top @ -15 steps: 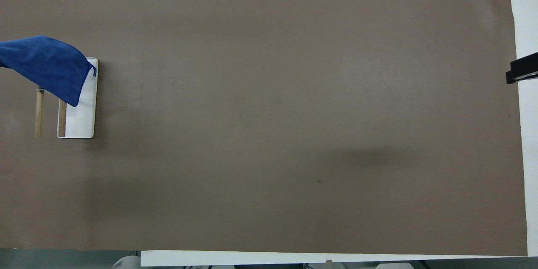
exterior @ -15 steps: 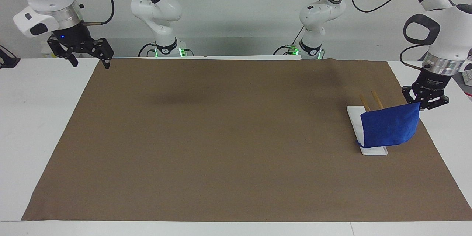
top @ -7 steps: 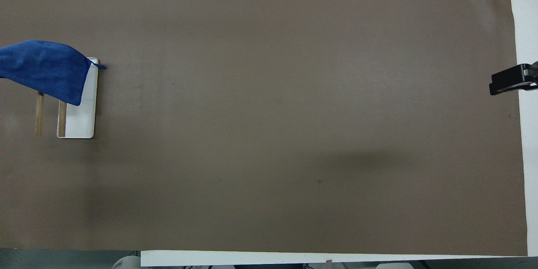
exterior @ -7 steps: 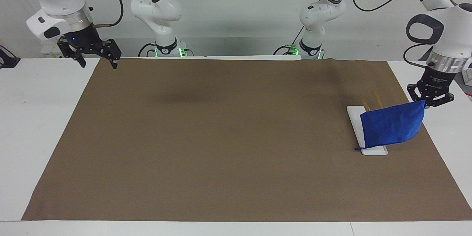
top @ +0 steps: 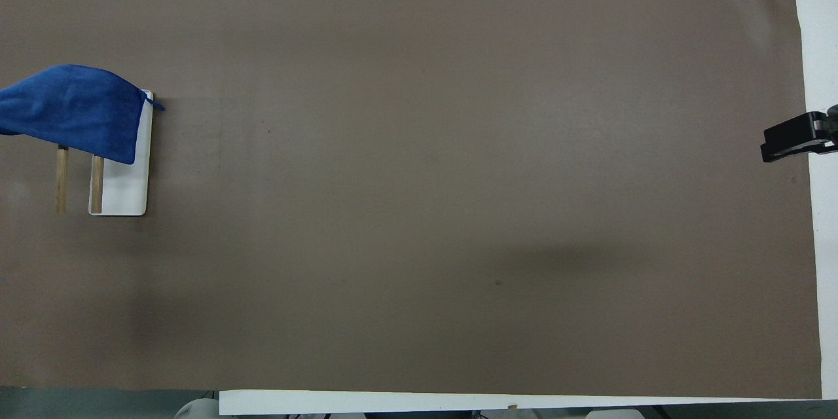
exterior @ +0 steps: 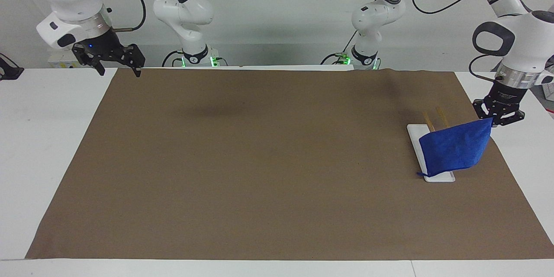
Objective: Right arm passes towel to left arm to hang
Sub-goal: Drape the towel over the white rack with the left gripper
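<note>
Right gripper [exterior: 117,68]: it is held raised over the middle of the brown mat's edge at the right arm's end of the table; its fingers are spread apart and nothing is carried. A small blue light is seen on its black wrist. In the overhead view only its black tip [top: 795,137] is shown at the frame edge.
Left gripper [exterior: 497,117]: it is held in the air at the left arm's end of the table, over the mat's edge beside the rack; its fingers are pinched together on the upper corner of the towel [exterior: 454,149].
Towel: the blue cloth is hung from that pinched corner and is draped down over the rack, so that the rack's farther part is covered. A thin blue loop [top: 156,105] is seen sticking out at its lower corner, over the edge of the white base.
Rack: a white flat base [top: 127,190] and two wooden rods [top: 97,183] are seen on the mat. Whether the towel is resting on the rods cannot be told.
Mat: most of the white table [exterior: 43,138] is covered by it.
</note>
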`<state>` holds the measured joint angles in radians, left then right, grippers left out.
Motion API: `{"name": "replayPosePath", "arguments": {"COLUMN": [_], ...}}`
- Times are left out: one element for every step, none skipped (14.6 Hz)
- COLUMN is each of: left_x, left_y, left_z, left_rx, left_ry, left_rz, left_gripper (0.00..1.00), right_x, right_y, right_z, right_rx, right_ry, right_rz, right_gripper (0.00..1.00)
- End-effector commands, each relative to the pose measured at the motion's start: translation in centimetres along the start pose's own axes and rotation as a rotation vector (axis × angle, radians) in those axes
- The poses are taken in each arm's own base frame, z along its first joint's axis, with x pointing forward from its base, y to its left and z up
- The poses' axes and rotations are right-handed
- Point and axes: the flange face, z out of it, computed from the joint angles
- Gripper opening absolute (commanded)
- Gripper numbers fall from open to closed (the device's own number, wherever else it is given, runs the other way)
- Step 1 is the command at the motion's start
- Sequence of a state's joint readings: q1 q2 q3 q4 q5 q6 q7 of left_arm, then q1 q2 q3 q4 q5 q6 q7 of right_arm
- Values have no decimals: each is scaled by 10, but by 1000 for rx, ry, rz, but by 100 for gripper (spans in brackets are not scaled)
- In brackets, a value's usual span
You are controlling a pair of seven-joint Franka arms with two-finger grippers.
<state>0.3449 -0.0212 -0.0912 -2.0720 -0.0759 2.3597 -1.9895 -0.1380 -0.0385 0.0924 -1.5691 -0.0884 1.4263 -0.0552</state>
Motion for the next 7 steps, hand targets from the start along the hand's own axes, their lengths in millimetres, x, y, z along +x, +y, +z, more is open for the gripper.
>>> {"name": "replayPosePath", "arguments": {"left_x": [15,17,19,19,20,20,22], "left_y": [-7,-9,-13,-13,-13,-12,-13], "left_z": [3,7,11,12,13,14,16], "left_rx": [-7,2,10,10,11,11,15], "left_ry": [10,14,18,18,19,19,21], "left_rz": [30,36,46,55,55,60,68], "left_gripper": [0,0,0,0,0,0,0], "right_x": [-6,-6,-6,-7,-7,-7,-7], "right_y": [-5,-5,-5,-5,-3,-1,1], "right_z": [-1,-1,-2,-2,-1,-1,-1], "right_rx": [-2,-2,-2,-2,-1,-1,0], "right_ry": [-4,-3,-3,-4,-4,-5,-5], "right_rz": [-24,-25,-25,-24,-21,-16,-13], "right_gripper": [100,100,100,100,100,100,100]}}
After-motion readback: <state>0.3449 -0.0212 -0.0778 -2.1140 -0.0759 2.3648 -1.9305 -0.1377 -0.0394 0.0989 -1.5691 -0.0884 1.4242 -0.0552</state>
